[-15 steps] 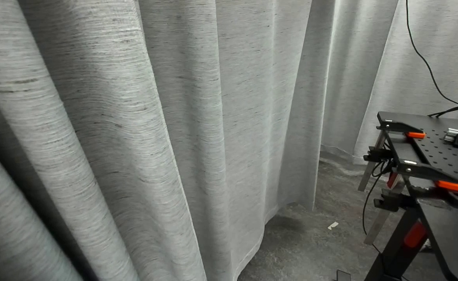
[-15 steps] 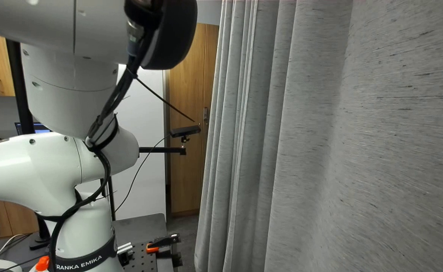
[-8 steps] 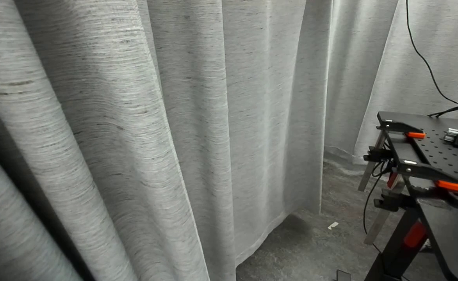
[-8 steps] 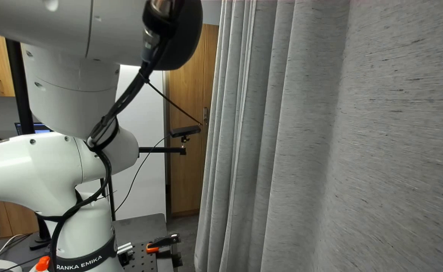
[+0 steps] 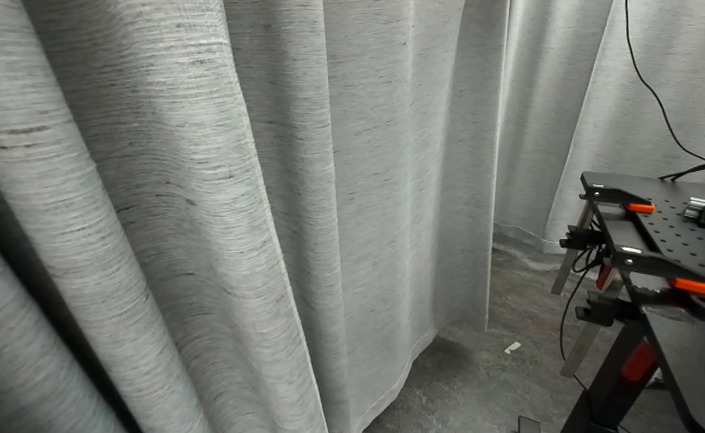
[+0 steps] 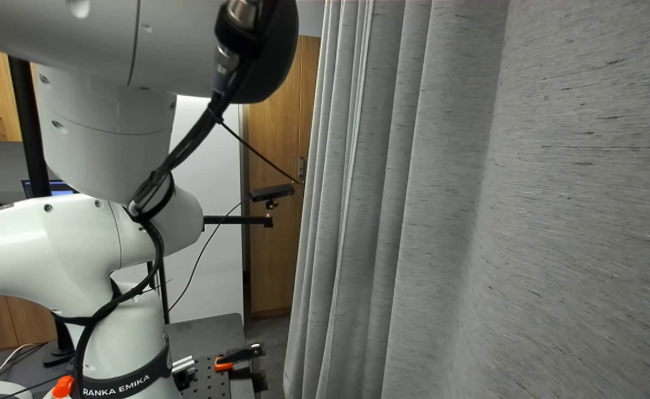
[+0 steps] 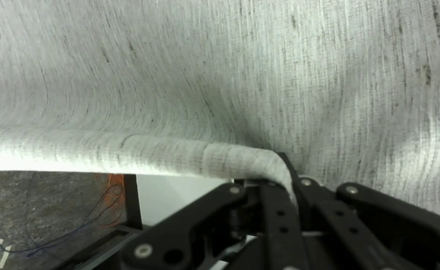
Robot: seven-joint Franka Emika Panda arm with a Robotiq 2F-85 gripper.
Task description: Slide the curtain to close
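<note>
Curtain (image 5: 382,180) fills the left and middle of an exterior view. Light grey, woven, fine dark slubs streaking crosswise over the folds. Folds deep and vertical: the nearest thick and rounded, near-black shadow between them; the farther ones flatter, paler. Thin stitched line along the hem, which curves over the grey floor (image 5: 466,391) with a soft shadow under it. Far edge straight, apart from the table (image 5: 698,349).

In an exterior view with the white arm (image 6: 81,244), the cloth takes the whole right side: tight narrow pleats toward the middle, a broad smoother panel up close. Wood door (image 6: 275,221) seen past the pleats.

Wrist view: cloth spans the top, slubs running up and down the frame, puckers gathering toward the gripper (image 7: 288,182). Jaws drawn together on the curtain; a pale rolled fold, brightly lit below, comes in from picture left and bends down between the fingers.
</note>
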